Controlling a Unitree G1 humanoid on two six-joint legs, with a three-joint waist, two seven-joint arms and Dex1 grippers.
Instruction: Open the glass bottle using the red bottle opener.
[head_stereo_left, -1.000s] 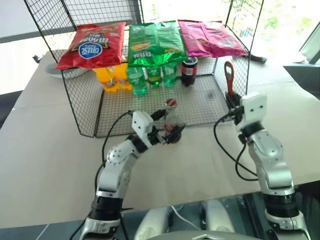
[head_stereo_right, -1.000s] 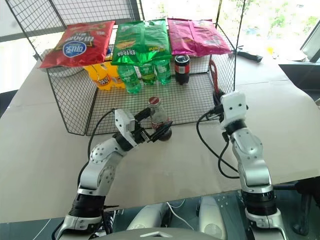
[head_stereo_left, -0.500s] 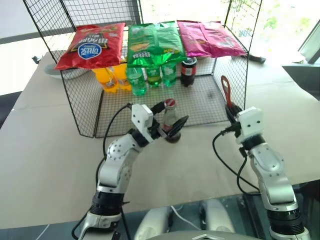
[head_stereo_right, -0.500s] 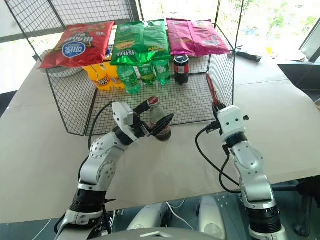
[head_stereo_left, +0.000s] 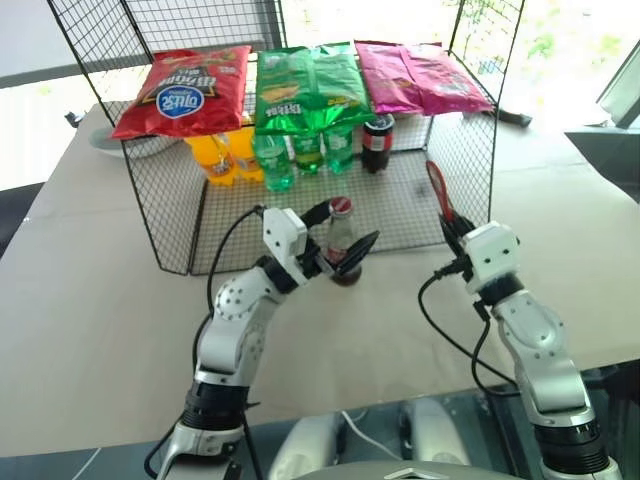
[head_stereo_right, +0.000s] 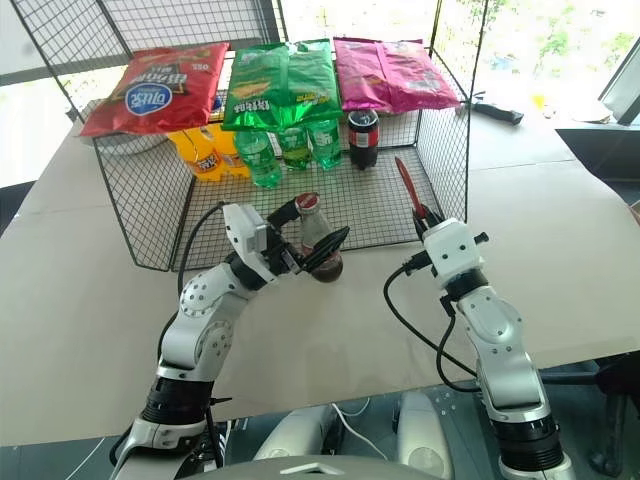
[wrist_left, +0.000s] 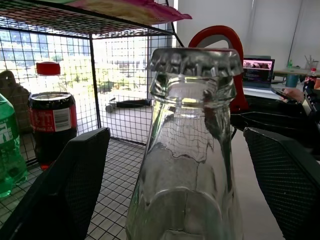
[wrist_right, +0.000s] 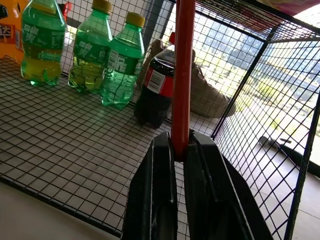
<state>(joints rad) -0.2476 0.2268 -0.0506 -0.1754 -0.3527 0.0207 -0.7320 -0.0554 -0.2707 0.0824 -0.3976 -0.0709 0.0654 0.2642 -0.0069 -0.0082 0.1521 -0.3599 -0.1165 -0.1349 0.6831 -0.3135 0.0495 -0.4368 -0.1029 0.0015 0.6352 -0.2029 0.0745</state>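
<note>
The glass bottle (head_stereo_left: 342, 241) stands upright at the front edge of the wire rack's floor (head_stereo_left: 300, 225), metal cap (wrist_left: 194, 61) on. Left hand (head_stereo_left: 340, 238) has its fingers spread wide on either side of the bottle body; in the left wrist view both black fingers (wrist_left: 60, 190) stand apart from the glass, so it brackets the bottle, not clamped. Whether the pads touch lower down, cannot tell.

Right hand (head_stereo_right: 424, 216) is closed tight on the handle end of the red bottle opener (head_stereo_left: 438, 193), which sticks up and away from the hand, ring end at the top. In the left wrist view the red ring (wrist_left: 220, 45) shows just behind the cap, apart from it. In the head views the opener is to the right of the bottle, clearly apart, with the rack's right mesh wall (head_stereo_left: 470, 150) close behind it.

Step, as I judge it: approach, opener being brought to the cap; cap not yet engaged. Next move likely calls for the left hand to close on the bottle to steady it, and the right to carry the ring leftward, over the cap, hook its edge under the crimped rim, then lever up. Risk: bottle tipping if unclamped.

Behind: green soda bottles (head_stereo_left: 305, 150), dark cola bottle (head_stereo_left: 378, 143), chip bags (head_stereo_left: 300, 85) on top.
</note>
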